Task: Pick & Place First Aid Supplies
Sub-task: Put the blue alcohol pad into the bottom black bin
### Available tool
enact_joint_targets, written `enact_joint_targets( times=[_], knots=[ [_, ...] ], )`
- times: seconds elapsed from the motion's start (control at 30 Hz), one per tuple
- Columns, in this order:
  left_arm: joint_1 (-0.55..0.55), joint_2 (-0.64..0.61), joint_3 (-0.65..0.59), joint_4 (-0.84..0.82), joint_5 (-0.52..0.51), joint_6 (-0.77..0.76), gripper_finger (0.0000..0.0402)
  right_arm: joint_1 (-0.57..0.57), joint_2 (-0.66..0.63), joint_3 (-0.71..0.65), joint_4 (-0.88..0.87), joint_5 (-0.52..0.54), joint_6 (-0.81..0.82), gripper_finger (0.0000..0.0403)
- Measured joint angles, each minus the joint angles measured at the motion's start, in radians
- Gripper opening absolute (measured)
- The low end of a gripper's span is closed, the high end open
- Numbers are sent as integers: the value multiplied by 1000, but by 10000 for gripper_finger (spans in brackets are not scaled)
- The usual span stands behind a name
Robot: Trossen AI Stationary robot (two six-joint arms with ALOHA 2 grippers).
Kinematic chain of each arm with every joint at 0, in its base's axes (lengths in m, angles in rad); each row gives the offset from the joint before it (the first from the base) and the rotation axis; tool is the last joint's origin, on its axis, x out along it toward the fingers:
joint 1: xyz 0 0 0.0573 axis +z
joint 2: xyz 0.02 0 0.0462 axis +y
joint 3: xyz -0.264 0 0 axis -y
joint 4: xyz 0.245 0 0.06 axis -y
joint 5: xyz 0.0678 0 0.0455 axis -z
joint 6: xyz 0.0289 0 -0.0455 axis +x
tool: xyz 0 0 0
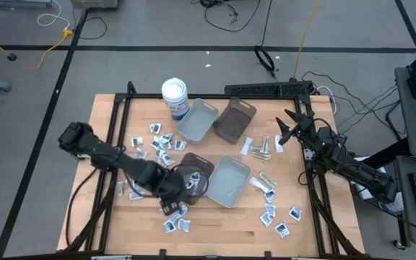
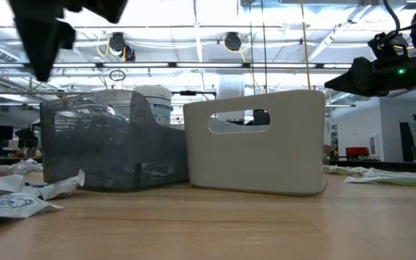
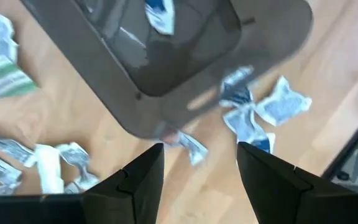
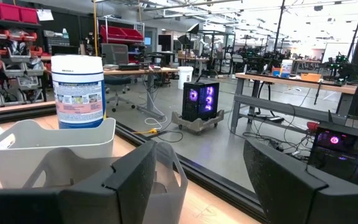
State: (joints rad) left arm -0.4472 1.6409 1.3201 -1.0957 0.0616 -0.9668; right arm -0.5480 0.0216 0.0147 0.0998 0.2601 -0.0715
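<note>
The middle of the table (image 1: 222, 227) is blocked by four trays (image 1: 231, 180); packets (image 1: 279, 217) are scattered around them; bare wood is left along the near edge.

Seen from above, a wooden table (image 1: 215, 224) holds four rectangular plastic trays: two pale grey ones (image 1: 197, 120) (image 1: 230, 180) and two dark brown translucent ones (image 1: 235, 120) (image 1: 196, 173). One white round tub with a blue label (image 1: 175, 97) stands at the far edge. Dozens of tiny flat white and bluish packets (image 1: 280, 230) lie scattered across the wood, too many and too small to count exactly. Two dark robot arms reach over the table, one from each side.
</note>
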Motion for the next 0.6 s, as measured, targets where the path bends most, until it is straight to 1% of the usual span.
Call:
enact_joint_targets(
  times=[0.17,0.37,0.53,0.6],
  knots=[
    [-94,0,0,1,35,-15,209,0,0,0,0,0,0,238],
    [-197,0,0,2,39,-30,209,0,0,0,0,0,0,238],
    [-229,2,0,27,39,-121,209,0,0,0,0,0,0,238],
    [-232,24,0,46,39,-145,209,0,0,0,0,0,0,238]
  ],
)
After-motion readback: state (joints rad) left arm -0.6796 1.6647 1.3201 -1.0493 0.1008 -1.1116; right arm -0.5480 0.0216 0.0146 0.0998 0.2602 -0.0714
